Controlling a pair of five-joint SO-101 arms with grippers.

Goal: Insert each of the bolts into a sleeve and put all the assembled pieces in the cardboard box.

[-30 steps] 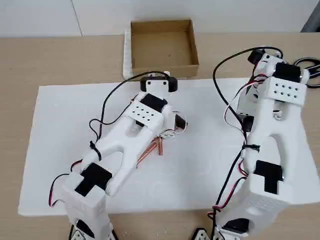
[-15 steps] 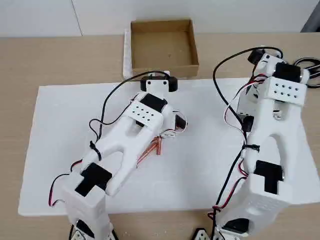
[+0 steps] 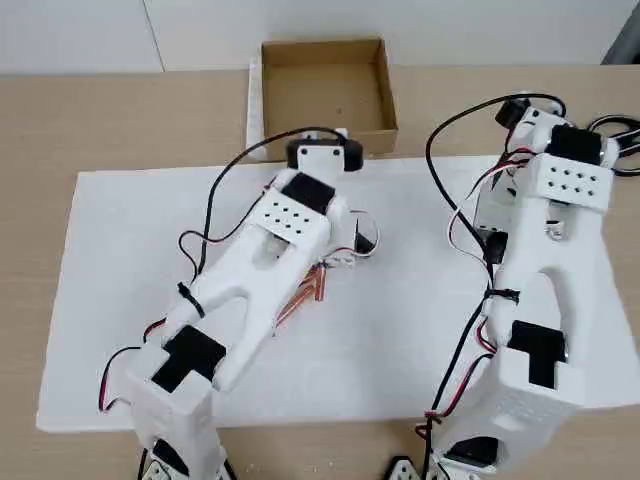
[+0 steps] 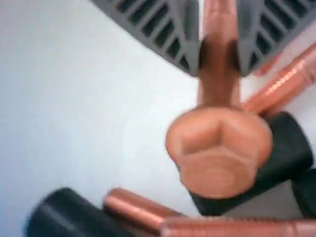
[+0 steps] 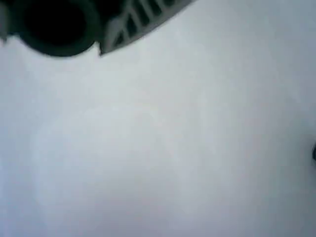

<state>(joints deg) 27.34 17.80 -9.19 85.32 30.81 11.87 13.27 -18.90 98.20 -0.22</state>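
Bolt: I have the bolt (image 4: 219,153) clamped by its shank in the left gripper (image 4: 218,54), hex head facing the wrist camera.
Pile: beneath it lie spare bolts (image 4: 143,210) and loose sleeves (image 4: 281,148), jumbled and touching on the sheet.
Pile from above: I see copper shanks (image 3: 305,295) poking out beside the left arm (image 3: 250,290), near the sheet's centre.
Sleeve: my right gripper (image 5: 54,32) is nipped onto a black sleeve (image 5: 54,19), open bore facing the wrist camera, over bare sheet.
Box: the box (image 3: 385,90) stands open at 12 o'clock from the left arm's wrist, just past the sheet's far edge.
Right arm: the right arm (image 3: 545,290) sits at 3 o'clock from the left, well apart.
Sheet: the white sheet (image 3: 130,250) lies flat on the wooden table (image 3: 100,110).
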